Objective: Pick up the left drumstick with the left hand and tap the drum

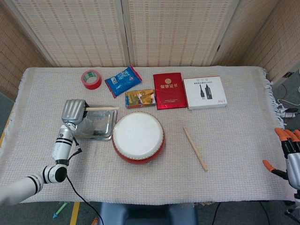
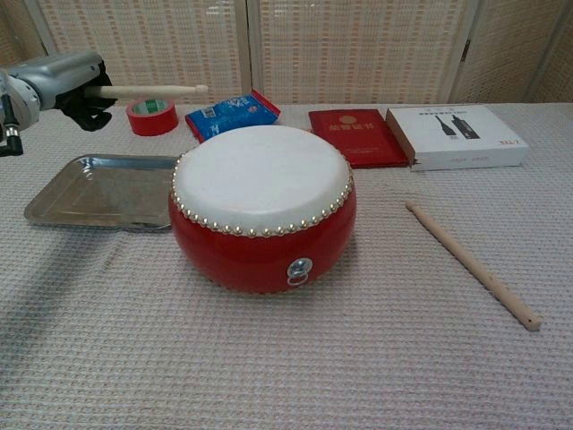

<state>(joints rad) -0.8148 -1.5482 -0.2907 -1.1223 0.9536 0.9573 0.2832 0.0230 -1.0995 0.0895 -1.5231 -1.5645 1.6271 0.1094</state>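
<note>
Left hand clamped on the left drumstick, tip short of the drum.
Lower it toward the tray, left of the drum; right hand sits far right of the drum, fingers apart.

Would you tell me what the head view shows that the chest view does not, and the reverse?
Only the head view shows the right hand at the table's right edge and the yellow packet behind the drum. Only the chest view shows the drum's metal ring. Both show the left hand holding a drumstick, the tray and the spare drumstick.
</note>
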